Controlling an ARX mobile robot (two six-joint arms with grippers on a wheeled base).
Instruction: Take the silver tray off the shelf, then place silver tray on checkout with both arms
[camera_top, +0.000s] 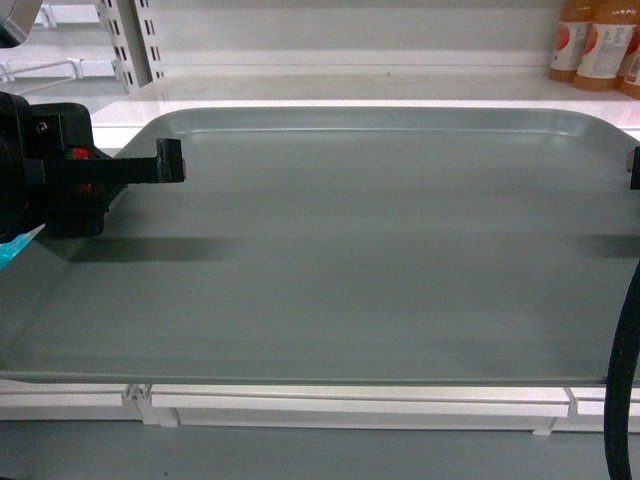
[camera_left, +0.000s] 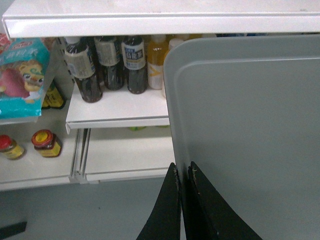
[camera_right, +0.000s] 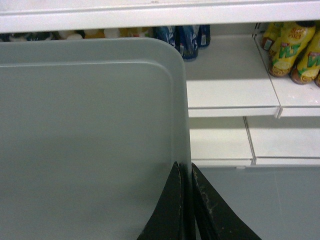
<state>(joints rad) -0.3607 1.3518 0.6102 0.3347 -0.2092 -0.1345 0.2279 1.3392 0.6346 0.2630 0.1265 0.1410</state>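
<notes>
In the head view the silver tray (camera_top: 360, 250) fills most of the frame, its far rim running across the upper part and its near edge lying just above the grooved front strip of the white shelf (camera_top: 350, 400) along the bottom. The left gripper (camera_top: 165, 162) reaches in from the left edge of the frame, black with small red parts, one finger showing over the tray's left rim; at the far right edge only a small dark tip of the right gripper (camera_top: 634, 168) and a black cable (camera_top: 625, 370) show. Orange drink bottles (camera_top: 598, 45) stand in the upper right corner on a farther shelf board. In the left wrist view the tray takes up the right half of the frame, and two black fingers (camera_left: 172, 210) at the bottom centre stand on either side of its left rim, pressed close on it. To the left, dark bottles (camera_left: 107, 62) stand on a lower shelf, with small red-lidded jars (camera_left: 46, 142) and a colourful packet (camera_left: 22, 75) at the far left. In the right wrist view the tray fills the left half, and the black fingers (camera_right: 174, 212) at the bottom centre clamp its right rim between them. Yellow-labelled bottles (camera_right: 295, 50) sit in the upper right.
</notes>
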